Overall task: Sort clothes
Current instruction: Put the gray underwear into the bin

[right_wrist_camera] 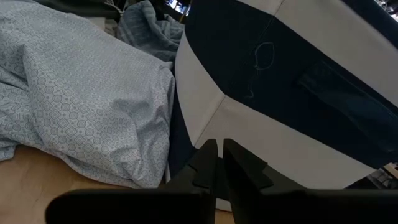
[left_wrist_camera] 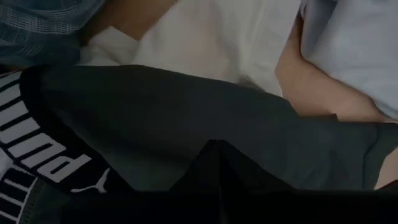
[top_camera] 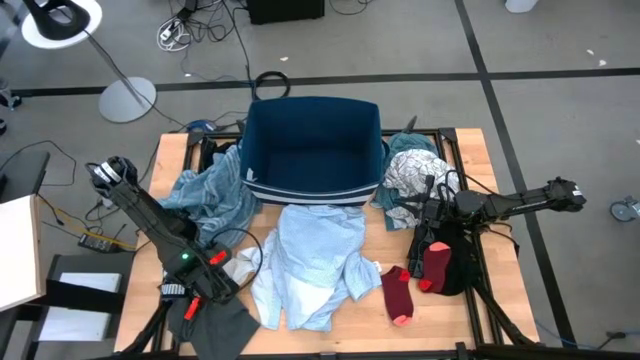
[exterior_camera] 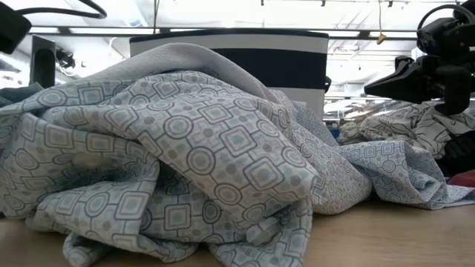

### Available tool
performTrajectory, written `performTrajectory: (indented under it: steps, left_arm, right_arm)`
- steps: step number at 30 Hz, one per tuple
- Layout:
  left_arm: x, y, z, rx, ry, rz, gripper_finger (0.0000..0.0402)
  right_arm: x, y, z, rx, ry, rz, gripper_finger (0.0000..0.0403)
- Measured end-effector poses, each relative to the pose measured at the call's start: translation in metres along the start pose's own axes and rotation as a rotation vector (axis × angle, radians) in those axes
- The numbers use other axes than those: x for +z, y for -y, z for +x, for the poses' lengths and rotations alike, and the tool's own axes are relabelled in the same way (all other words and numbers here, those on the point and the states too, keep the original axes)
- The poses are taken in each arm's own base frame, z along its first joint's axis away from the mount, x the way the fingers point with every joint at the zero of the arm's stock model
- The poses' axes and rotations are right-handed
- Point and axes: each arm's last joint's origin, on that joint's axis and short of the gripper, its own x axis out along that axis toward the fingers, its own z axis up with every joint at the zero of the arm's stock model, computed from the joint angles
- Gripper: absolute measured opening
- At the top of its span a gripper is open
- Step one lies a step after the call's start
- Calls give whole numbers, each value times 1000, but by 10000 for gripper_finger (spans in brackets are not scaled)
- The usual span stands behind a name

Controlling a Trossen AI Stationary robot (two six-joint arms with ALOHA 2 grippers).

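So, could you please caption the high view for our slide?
Left tool shut and empty above dark grey garment; right tool beside navy bin.

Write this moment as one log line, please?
left end effector: shut, empty, above dark grey garment | right end effector: shut, empty | bin: empty

The wooden desk (top_camera: 470, 150) carries a navy bin (top_camera: 312, 150) at its back middle. A patterned light blue shirt (top_camera: 310, 265) lies before the bin, another blue garment (top_camera: 212, 195) at its left and a white-patterned piece (top_camera: 410, 175) at its right. Dark red socks (top_camera: 398, 292) and a dark grey piece (top_camera: 220, 325) lie near the front edge.
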Motion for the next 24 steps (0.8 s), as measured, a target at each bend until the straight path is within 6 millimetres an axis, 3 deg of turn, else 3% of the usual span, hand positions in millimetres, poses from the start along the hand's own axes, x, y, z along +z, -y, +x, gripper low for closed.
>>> performTrajectory:
  steps: [15, 24]
  left_arm:
    - [-2, -9, 0, 106, -60, -189, 104]
    - [-1, -14, 4, 153, -45, -256, 111]
  right_arm:
    - [0, 0, 0, 0, 0, 0, 27]
    - [0, 0, 0, 0, -1, 0, 27]
